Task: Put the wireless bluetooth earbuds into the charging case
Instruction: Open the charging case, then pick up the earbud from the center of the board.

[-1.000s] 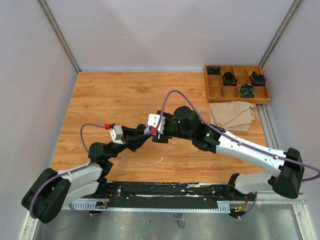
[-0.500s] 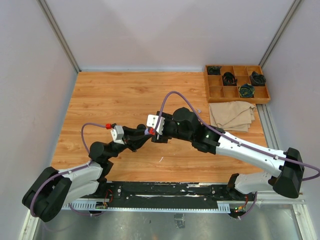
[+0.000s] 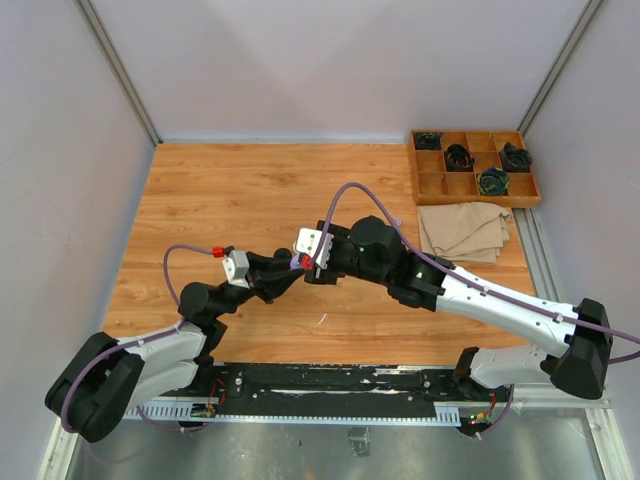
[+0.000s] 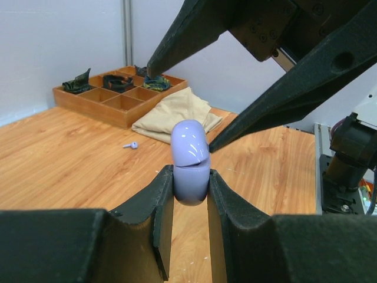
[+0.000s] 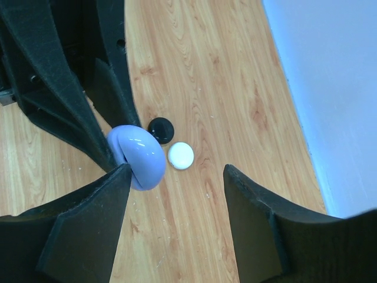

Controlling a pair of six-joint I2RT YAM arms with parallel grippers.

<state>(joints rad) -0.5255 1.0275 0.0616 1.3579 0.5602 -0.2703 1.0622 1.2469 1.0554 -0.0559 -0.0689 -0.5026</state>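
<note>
Case [image 4: 190,168] tight between left fingers [image 4: 162,207]

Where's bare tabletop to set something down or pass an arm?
Free: the table at far left and centre, back wall to the arms, left of the tray. Crowded: mid-table, where the left end effector grips the lilac case, open right end effector alongside, black case and white case close by; tray and folded cloth fill the far right.
</note>
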